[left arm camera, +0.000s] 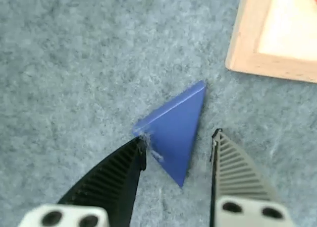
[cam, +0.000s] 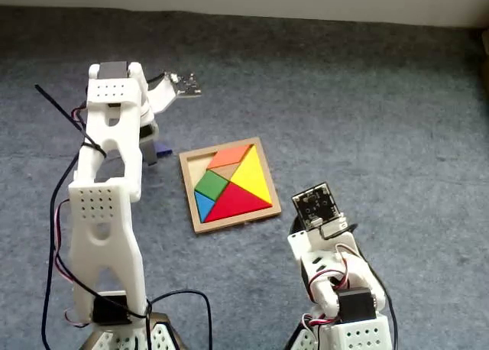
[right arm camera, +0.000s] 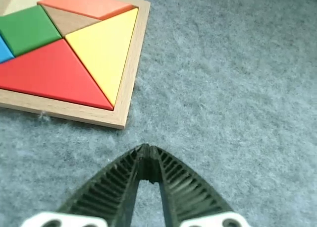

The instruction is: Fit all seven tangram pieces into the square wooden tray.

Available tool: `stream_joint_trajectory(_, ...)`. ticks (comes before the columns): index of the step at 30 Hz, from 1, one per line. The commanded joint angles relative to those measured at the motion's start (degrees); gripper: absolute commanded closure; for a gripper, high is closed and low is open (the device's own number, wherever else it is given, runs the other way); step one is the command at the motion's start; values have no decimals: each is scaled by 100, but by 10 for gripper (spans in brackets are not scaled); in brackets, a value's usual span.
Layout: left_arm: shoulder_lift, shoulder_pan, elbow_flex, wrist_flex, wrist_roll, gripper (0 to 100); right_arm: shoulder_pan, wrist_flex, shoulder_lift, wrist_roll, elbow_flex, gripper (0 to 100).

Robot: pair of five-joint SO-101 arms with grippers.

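Nearest, my right gripper [right arm camera: 147,150] has its fingers pressed together on nothing, low over the grey carpet [right arm camera: 237,78] just near and right of the wooden tray [cam: 189,195]. The tray holds the red triangle [cam: 238,203], yellow triangle [cam: 254,178], green square [cam: 212,186], light blue piece [cam: 203,205], brown triangle [cam: 221,170] and orange piece [cam: 231,157]; its far-left corner is bare wood. Farther left, my left gripper [left arm camera: 179,139] stands apart, straddling the dark blue triangle [left arm camera: 176,130] flat on the carpet beside the tray.
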Motion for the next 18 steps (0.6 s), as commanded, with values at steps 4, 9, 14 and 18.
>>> stream_joint_trajectory(4,541,-101,-1015,35,-79,786,-48,40,-92,70,576,992)
stream_joint_trajectory(9,927,-101,-1411,70,-44,790,-48,40,-92,70,576,992)
stream_joint_trajectory(14,1051,-101,-1587,70,-44,790,-48,40,-92,70,576,992)
stream_joint_trajectory(18,1033,-84,-1587,70,-35,845,-48,40,-92,70,576,992)
